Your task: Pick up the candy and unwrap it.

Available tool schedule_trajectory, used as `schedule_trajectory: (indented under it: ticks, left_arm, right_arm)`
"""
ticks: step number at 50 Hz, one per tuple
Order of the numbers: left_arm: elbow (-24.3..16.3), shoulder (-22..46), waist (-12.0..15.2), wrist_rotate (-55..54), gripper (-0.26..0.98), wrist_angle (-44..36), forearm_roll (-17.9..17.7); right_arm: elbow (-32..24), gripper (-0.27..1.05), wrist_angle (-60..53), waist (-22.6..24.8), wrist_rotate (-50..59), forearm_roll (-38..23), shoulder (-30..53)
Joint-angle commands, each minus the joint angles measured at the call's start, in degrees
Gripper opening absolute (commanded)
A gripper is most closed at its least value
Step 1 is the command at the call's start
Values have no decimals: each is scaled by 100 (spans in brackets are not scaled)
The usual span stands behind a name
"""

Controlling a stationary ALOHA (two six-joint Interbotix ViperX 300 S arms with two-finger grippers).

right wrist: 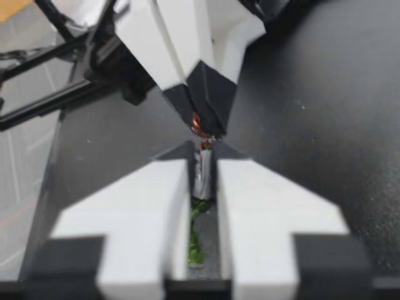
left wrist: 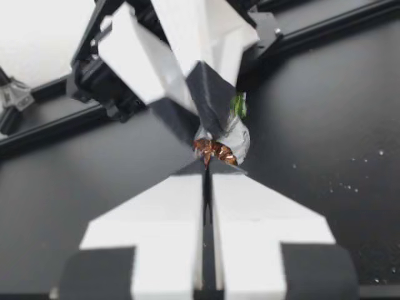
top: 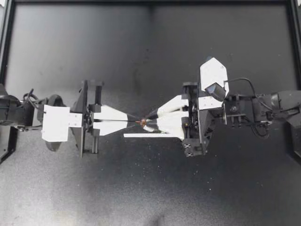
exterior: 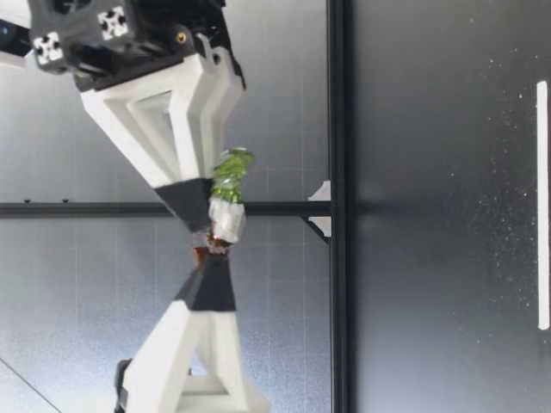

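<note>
- Two tools meet tip to tip at the centre of the frame in the top view: left tool [top: 132,121] coming in from the left edge, right tool [top: 147,120] from the right
- Candy [top: 140,122] spans the gap between them, held clear above the dark surface [top: 141,188] in the low view
- Left tool narrow, pinched on the brown twisted end
- Right tool narrow, closing on the silver wrapper; green tail lies back between its fingers
</note>
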Motion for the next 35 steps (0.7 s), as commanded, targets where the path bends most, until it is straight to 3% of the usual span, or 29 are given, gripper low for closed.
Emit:
schedule_trajectory:
  ticks: [1, 8, 25, 35]
  left_arm:
    - [-26, -141, 9, -18, -18, -53, -18]
    - [-26, -141, 9, -26, -18, -79, -18]
    - [-9, -88, 9, -158, -17, -88, -79]
    - [-9, -79, 9, -176, -1, -53, -79]
  right_arm:
    - [-79, -4, -141, 35, 18, -35, -141]
    - [-79, -13, -132, 35, 18, -53, -105]
    - [-70, -14, -26, 35, -79, -97, -141]
    - [-123, -14, 264, -9, -211, -88, -167]
